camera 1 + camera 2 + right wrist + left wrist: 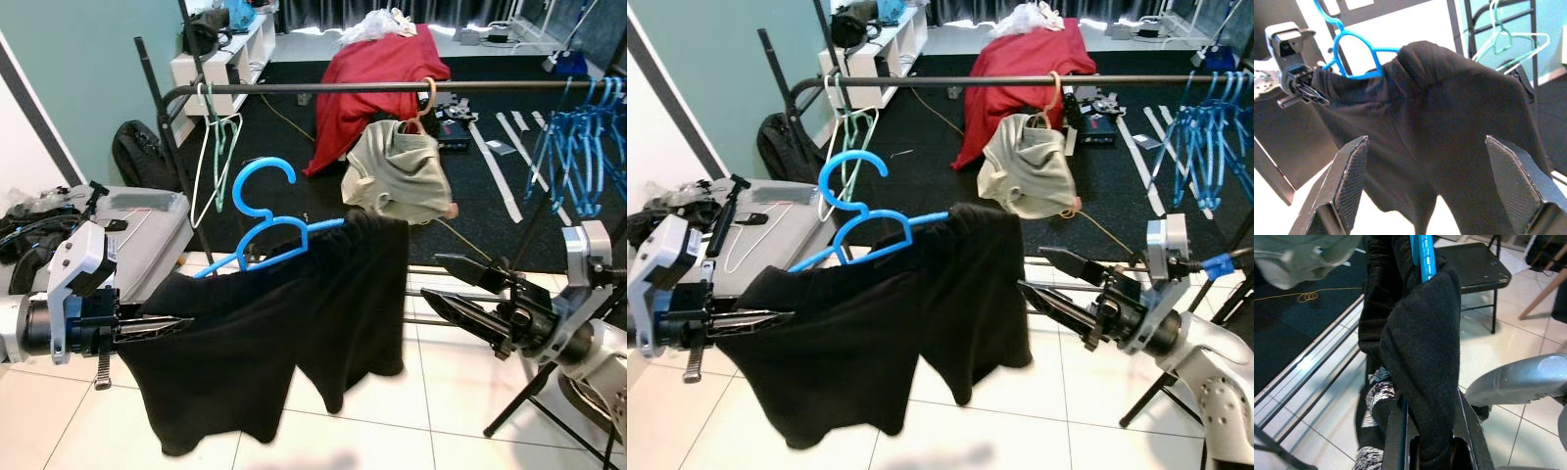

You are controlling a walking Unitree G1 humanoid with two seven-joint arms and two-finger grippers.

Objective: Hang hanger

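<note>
The left gripper is clamped on the black garment draped over the blue hanger, apparently below the rail; the right gripper waits spread apart beside it.

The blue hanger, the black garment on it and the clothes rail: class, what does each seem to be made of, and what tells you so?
Blue hanger: probably plastic; smooth, glossy, uniformly coloured, moulded hook.
Black garment: soft knit or fleece-like fabric; matte, drapes in folds.
Clothes rail: seemingly metal tube, dark painted finish with a faint sheen.
</note>
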